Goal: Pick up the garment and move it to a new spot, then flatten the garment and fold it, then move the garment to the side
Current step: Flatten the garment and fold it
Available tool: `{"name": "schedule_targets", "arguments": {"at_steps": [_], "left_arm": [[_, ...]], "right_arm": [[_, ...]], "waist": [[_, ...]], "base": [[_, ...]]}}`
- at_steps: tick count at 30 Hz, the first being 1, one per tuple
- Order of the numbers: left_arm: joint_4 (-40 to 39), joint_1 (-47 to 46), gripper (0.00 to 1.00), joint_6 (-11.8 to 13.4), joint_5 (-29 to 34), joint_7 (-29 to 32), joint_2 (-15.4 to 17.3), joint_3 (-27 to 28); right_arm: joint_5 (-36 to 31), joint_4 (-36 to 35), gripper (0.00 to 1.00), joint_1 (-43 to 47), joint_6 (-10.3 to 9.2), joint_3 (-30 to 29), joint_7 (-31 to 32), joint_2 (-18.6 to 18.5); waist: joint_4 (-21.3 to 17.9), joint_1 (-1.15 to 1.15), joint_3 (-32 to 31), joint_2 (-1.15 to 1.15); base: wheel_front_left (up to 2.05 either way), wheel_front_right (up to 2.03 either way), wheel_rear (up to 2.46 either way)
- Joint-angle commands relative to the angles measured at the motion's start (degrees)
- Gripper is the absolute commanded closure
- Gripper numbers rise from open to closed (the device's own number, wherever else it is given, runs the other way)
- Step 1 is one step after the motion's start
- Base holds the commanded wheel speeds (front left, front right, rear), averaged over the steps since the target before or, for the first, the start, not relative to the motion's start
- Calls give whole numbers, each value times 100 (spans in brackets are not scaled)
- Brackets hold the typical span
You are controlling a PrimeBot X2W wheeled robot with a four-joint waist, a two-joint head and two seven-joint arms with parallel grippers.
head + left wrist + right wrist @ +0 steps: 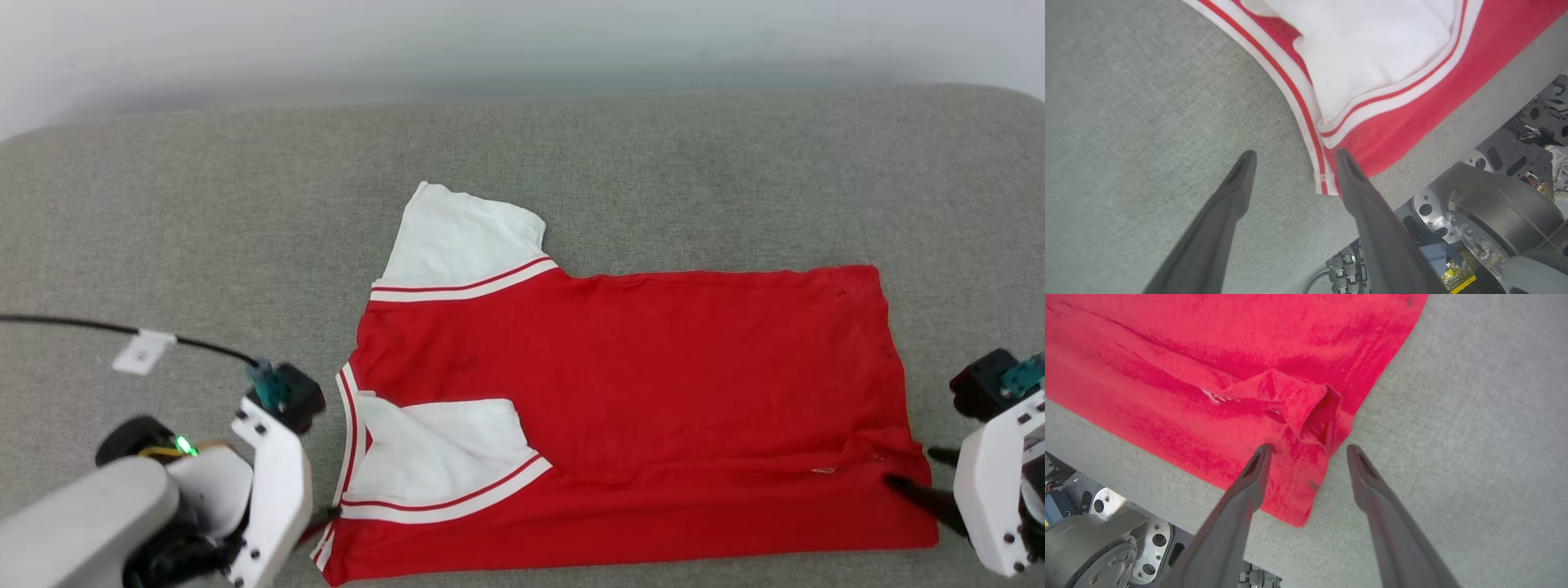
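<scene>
- A black cable (82,325) with a small white tag (143,351) runs across the grey fabric surface (204,204) at far left and ends at the left wrist.
- The left gripper (1294,153) is at the near left corner of the garment (629,384). Its two dark fingers are spread wide and hold nothing. In the left wrist view one finger is over bare grey fabric and the other overlaps the red edge, with the corner of the striped trim between them. The first tip does not press on the cloth; whether the other does cannot be told.
- The garment lies flat and sideways in the middle of the surface, with the neckline towards the left and the hem towards the right. Its near edge is close to the front edge of the surface.
- The far white sleeve (465,237) is spread outwards. The near white sleeve (441,453) is folded in over the red body.
- Near the right hem there is a small bunched fold (1310,412) in the red cloth.
- The right gripper (1309,447) is at the near right hem corner. It is also wide open and grips nothing. One finger is over red fabric, the other over grey surface, and the corner lies between them.
- Below the front edge of the surface, both wrist views show the robot's metal base (1494,196).
</scene>
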Motion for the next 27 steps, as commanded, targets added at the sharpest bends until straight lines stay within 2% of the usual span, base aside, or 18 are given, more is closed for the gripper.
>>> {"name": "schedule_targets", "arguments": {"at_steps": [1,4,6,10,15,19,24,27], "left_arm": [[-44,-178,0,34,-5,-73,67,144],[-72,-291,0,77,11,-167,127,274],[-42,-464,0,155,102,-389,109,453],[152,-726,0,319,376,-876,-5,706],[454,-1176,0,353,602,-1210,-152,953],[682,-1547,0,314,651,-1293,-190,1135],[918,-1981,0,249,670,-1146,-125,1294],[1074,-2263,0,203,668,-916,-118,1322]], "right_arm": [[-89,-49,0,-12,-7,-173,-211,43],[-202,-105,0,-39,-6,-388,-465,98],[-437,-172,0,-128,-8,-686,-865,177],[-1048,-248,0,-142,-7,-1386,-1695,553],[-1938,-584,0,141,-6,-2378,-2565,1256],[-2662,-1113,0,489,-7,-3216,-3011,1939],[-3509,-1974,0,1083,-7,-4116,-3381,2847],[-3870,-2406,0,1459,-6,-4369,-3482,3300]], "waist": [[2,0,-57,0],[-33,0,-104,0],[-81,0,-128,0],[-217,0,-106,0],[-435,0,72,0],[-642,0,295,0],[-867,0,633,0],[-969,0,847,0]], "base": [[0,0,0],[0,0,0],[0,0,0],[0,0,0],[0,0,0],[0,0,0],[0,0,0],[0,0,0]]}}
